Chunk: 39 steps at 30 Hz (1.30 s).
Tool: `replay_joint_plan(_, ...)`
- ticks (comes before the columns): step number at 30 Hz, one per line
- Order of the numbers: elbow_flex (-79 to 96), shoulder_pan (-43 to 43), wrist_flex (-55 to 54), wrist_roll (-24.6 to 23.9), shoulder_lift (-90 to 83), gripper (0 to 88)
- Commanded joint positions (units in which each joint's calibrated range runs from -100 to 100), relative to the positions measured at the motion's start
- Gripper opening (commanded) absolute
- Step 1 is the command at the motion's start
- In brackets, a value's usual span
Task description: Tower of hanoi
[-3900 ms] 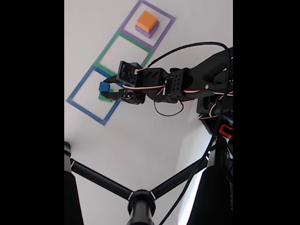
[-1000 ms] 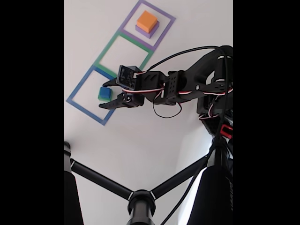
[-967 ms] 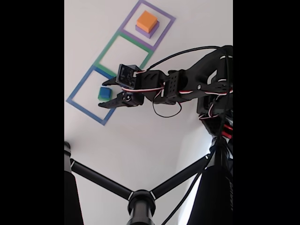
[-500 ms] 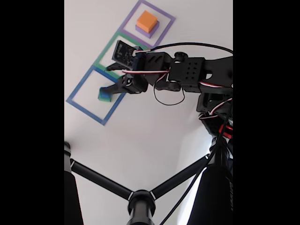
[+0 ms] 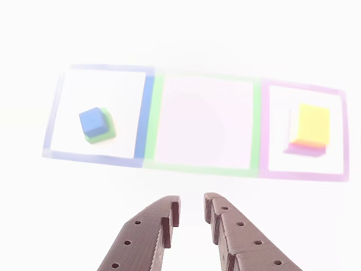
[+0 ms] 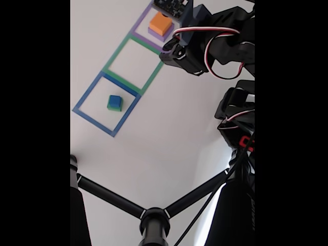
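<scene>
Brown ridged gripper (image 5: 189, 206): we see its jaws slightly parted, nothing between them. Small matte blue cube (image 5: 93, 119) sits on the wider green block (image 5: 101, 131) inside the blue square outline (image 5: 145, 113), far left of the jaws. Orange block (image 6: 160, 23) on the purple slab (image 6: 162, 35) lies ahead-right.

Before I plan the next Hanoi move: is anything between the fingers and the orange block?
Nothing visible. The gripper hangs empty above bare table, and the orange block sits uncovered on the purple slab in the purple outline.
</scene>
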Motion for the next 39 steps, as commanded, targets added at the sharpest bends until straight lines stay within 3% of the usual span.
replay_joint_plan(1, -14.4, 4.7, 10.6, 0.6, -0.4, 0.1)
replay_joint_plan(9, -17.5, 13.6, 13.7, 0.6, 0.4, 0.1)
replay_joint_plan(16, -5.5, 18.1, 6.3, 0.6, -3.3, 1.3)
replay_joint_plan(21, 8.8, 20.6, -6.0, 0.6, -5.9, 1.8)
replay_joint_plan(32, 45.7, 23.8, -43.8, 0.6, -11.4, 21.0)
replay_joint_plan(35, 55.5, 24.6, -56.6, 0.6, -11.2, 24.1)
replay_joint_plan(39, 62.5, 25.7, -65.1, 0.6, -10.4, 25.9)
